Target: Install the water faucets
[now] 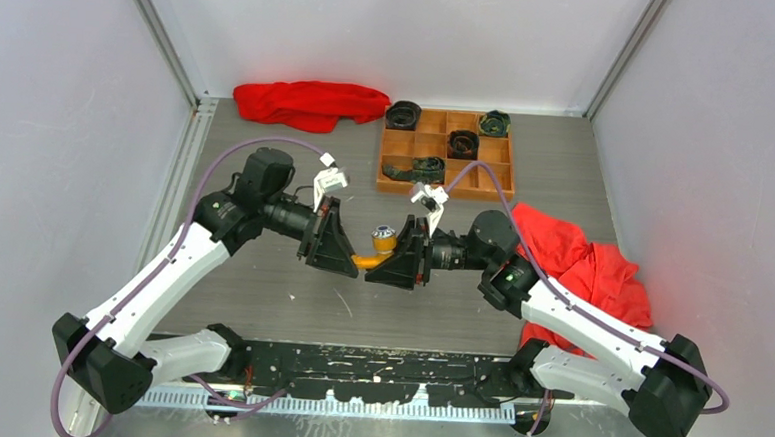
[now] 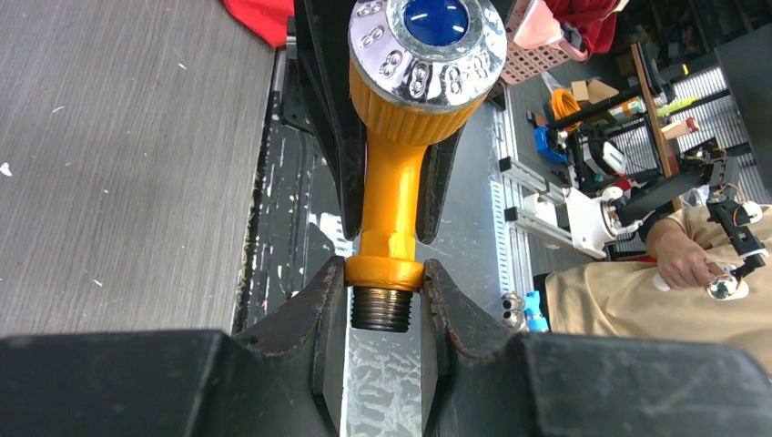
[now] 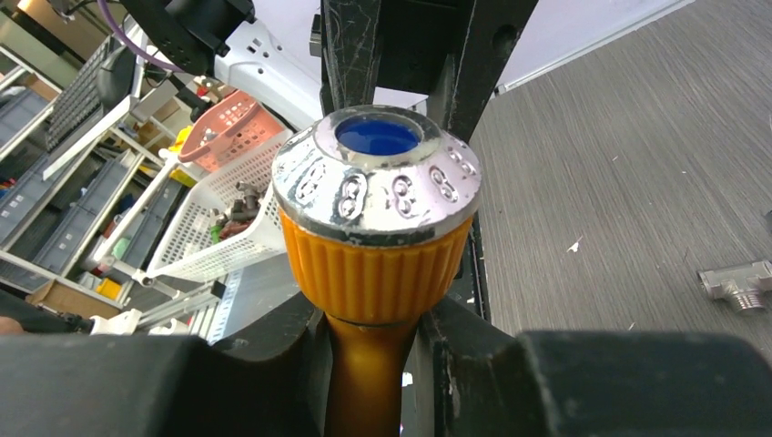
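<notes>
- The left arm reaches in from the left over the grey desk (image 1: pixel 259 302), elbow raised and wrist turned level. Its left pincer (image 1: pixel 353 257) points right, towards the middle.
- The right arm mirrors it from the right side, forearm low over a red cloth (image 1: pixel 581 264). Its right pincer (image 1: pixel 386 261) points left, so the two pincers meet nose to nose.
- Between them, held above the desk, is the orange-yellow faucet (image 1: pixel 382 243). Its chrome knob has a blue cap and faces up in the top view.
- The left pincer is closed to a narrow gap, its fingers (image 2: pixel 332 300) clamped on the orange collar just above the dark threaded end (seen plainly from its own wrist).
- The right pincer is likewise closed on the faucet. Its fingers (image 3: pixel 305 346) press either side of the orange stem just under the ribbed head.
- A silver tap piece (image 3: pixel 737 287) lies on the desk off to the side, well apart from both pincers.
- At the back of the desk stands a wooden tray (image 1: pixel 399 144) holding dark rolled items (image 1: pixel 463 142). A second red cloth (image 1: pixel 309 102) lies to its left.
</notes>
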{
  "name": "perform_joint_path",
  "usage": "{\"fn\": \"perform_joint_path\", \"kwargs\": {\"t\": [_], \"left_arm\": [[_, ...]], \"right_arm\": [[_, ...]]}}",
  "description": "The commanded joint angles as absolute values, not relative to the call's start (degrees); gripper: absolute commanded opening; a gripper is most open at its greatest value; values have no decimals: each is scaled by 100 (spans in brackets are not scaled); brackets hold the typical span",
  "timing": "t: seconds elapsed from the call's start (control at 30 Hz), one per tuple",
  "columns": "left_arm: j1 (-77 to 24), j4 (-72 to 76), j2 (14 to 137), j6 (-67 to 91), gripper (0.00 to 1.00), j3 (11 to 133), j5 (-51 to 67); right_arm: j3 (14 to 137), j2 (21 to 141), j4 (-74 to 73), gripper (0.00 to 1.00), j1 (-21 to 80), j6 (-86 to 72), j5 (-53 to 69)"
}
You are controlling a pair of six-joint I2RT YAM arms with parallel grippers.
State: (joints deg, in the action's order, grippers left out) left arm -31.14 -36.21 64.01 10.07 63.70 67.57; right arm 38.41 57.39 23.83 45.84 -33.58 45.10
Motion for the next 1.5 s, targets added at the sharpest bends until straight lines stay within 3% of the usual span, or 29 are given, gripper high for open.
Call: {"fn": "perform_joint_path", "kwargs": {"t": [0.0, 0.07, 0.17, 0.6, 0.7, 0.73, 0.8, 0.87, 1.03, 1.07, 1.17, 1.47], "left_arm": [[-3103, -3457, 6324, 936, 0, 6482, 7048], [-3108, -3455, 6327, 942, 0, 6482, 7044], [-3103, -3454, 6327, 933, 0, 6486, 7050], [-3103, -3457, 6309, 937, 0, 6470, 7076], [-3104, -3446, 6303, 940, 0, 6470, 7088], [-3103, -3437, 6312, 948, 0, 6461, 7089], [-3103, -3435, 6325, 947, 0, 6452, 7099], [-3109, -3429, 6313, 948, 0, 6452, 7096], [-3103, -3426, 6329, 924, 0, 6463, 7052], [-3103, -3462, 6336, 896, 3, 6483, 6959], [-3089, -3511, 6274, 852, 27, 6510, 6542], [-2971, -3714, 5672, 969, 68, 6382, 3981]], "right_arm": [[3950, 5629, 2829, 6, 4582, -3419, 4514], [3942, 5565, 2837, 25, 4579, -3426, 4461], [3942, 5475, 2872, 38, 4579, -3415, 4456], [3966, 5594, 3014, 46, 4582, -3503, 4566], [3980, 5670, 3073, 40, 4580, -3507, 4581], [3981, 5689, 3094, 35, 4579, -3526, 4554], [3964, 5713, 3210, 13, 4582, -3579, 4537], [3934, 5715, 3251, 1, 4585, -3611, 4435], [3795, 5665, 3402, 1, 4579, -3662, 4373], [3768, 5633, 3411, 1, 4579, -3660, 4341], [3708, 5457, 3026, 1, 4584, -3451, 3825], [3489, 4407, 1210, 0, 4311, -2669, 2126]]}}
